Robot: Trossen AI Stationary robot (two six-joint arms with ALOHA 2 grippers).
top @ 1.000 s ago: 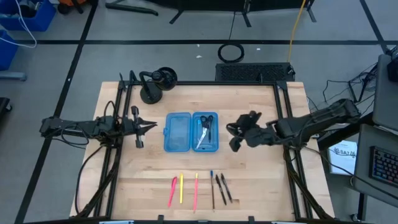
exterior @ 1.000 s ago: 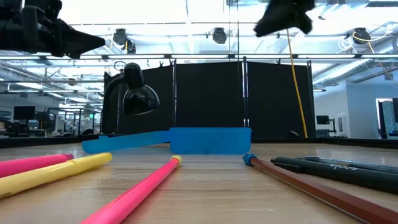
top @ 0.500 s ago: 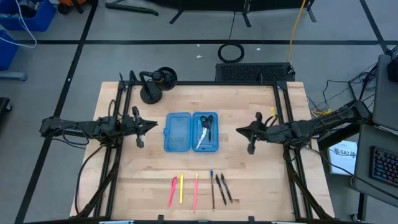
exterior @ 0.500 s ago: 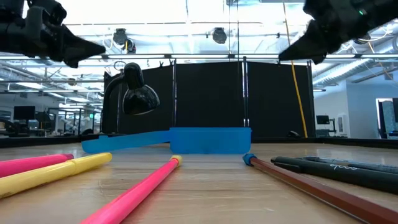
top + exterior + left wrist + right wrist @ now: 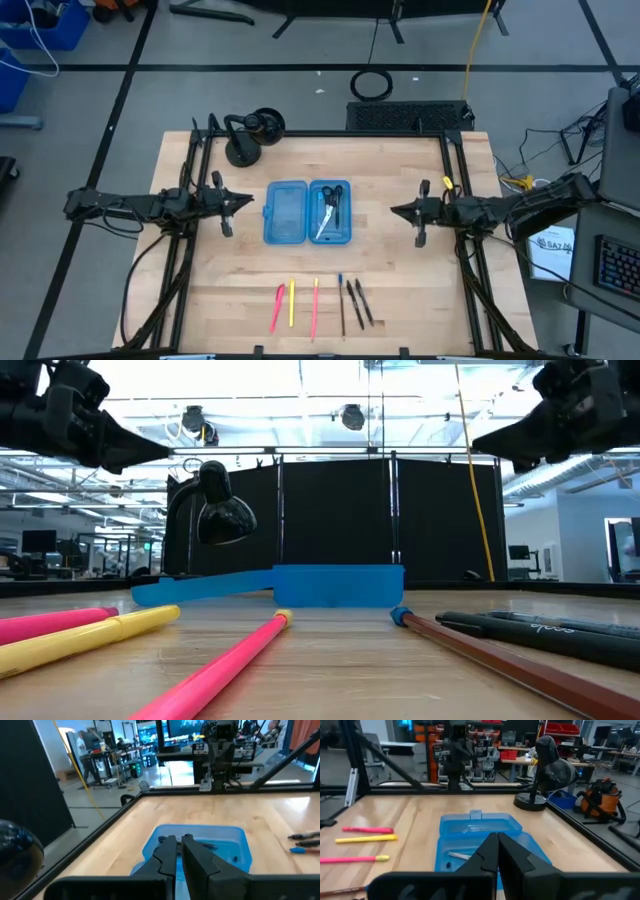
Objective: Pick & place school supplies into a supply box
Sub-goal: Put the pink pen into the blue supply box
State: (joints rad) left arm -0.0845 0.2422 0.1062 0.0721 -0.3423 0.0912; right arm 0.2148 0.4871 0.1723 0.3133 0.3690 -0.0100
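The thin, round pens (image 5: 315,305) lie in a row near the front edge of the smooth wooden surface (image 5: 400,270), well apart from the supply box (image 5: 307,212). Such slim shafts could roll or slip from a pinch, and a tilted pen might catch on the box's rounded rim. The translucent blue plastic box lies open at the middle, and the black-handled silver scissors (image 5: 331,210) appear to rest in its right half. The left gripper (image 5: 243,200) and the right gripper (image 5: 398,211) hover on either side of the box, fingers pressed together, holding nothing.
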